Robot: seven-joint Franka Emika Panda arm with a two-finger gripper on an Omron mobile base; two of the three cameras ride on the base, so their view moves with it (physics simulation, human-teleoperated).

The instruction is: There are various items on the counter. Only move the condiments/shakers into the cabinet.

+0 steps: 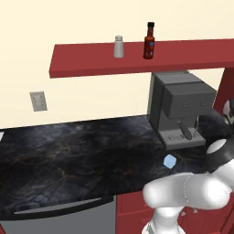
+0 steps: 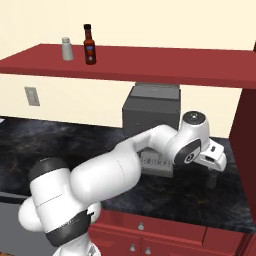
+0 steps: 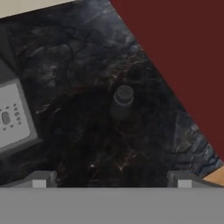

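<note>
I count two shakers: a whitish-grey shaker and a black shaker. I also see one red sauce bottle, one light-blue block and one grey coffee machine.

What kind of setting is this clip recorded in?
A rendered kitchen, it seems: a black marble-look counter with a grey coffee machine on it, red lower cupboards beneath, and a sauce bottle and shaker on the red wall cabinet.

Red bottle w/ black cap; whitish-grey shaker; dk red cabinet; black gold-veined counter.
</note>
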